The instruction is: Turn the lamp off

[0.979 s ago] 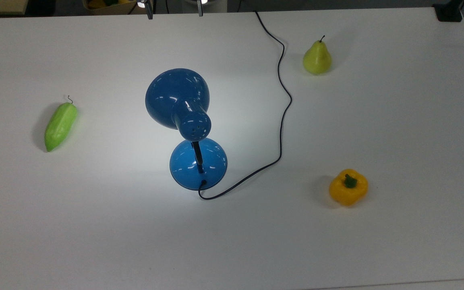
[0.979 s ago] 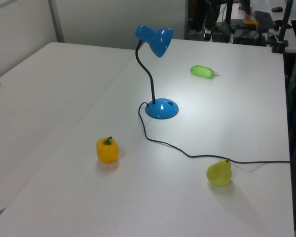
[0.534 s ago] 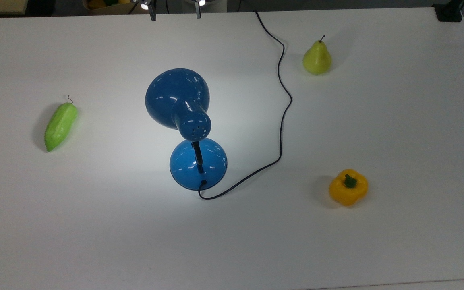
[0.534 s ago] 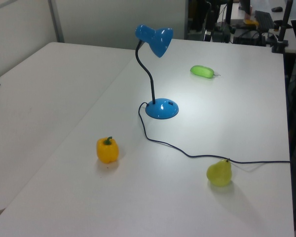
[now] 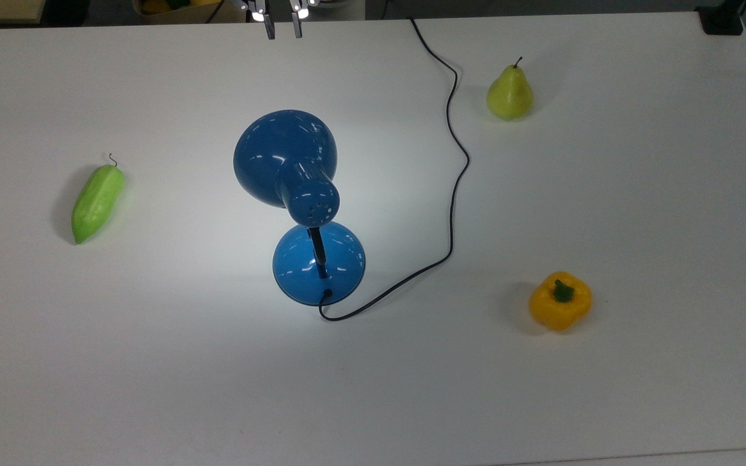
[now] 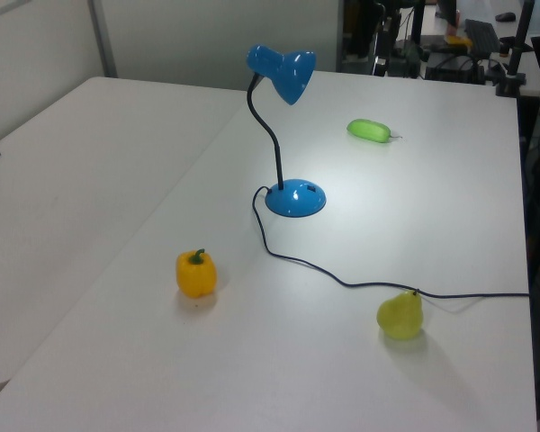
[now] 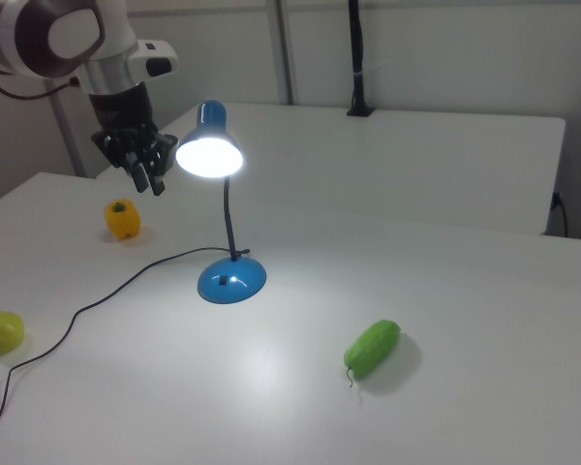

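The lamp (image 5: 298, 200) stands near the middle of the white table (image 5: 638, 194), lit: in the right view its shade (image 7: 210, 153) glows white and a bright pool of light lies on the tabletop around the base (image 7: 231, 279). The blue bell-shaped shade sits on a thin black curved neck (image 6: 272, 135) that rises from the round domed base. In the top view the shade leans toward the upper left of the base, with small vent holes on its narrow end. A black cord (image 5: 452, 175) leaves the base's lower edge, loops out to the top view's right and snakes up to the table's far edge.

In the right view the gripper (image 7: 147, 179) hangs in the air just to the left of the shade, apart from it, pointing down, its two dark fingers a small gap apart and holding nothing. In the top view its fingertips (image 5: 270, 29) show at the upper edge, well above the shade.

A green cucumber-like vegetable (image 5: 97, 202) lies at the top view's left, a green pear (image 5: 509, 92) stands at the upper right just beside the cord, and a yellow bell pepper (image 5: 559, 301) sits at the lower right.
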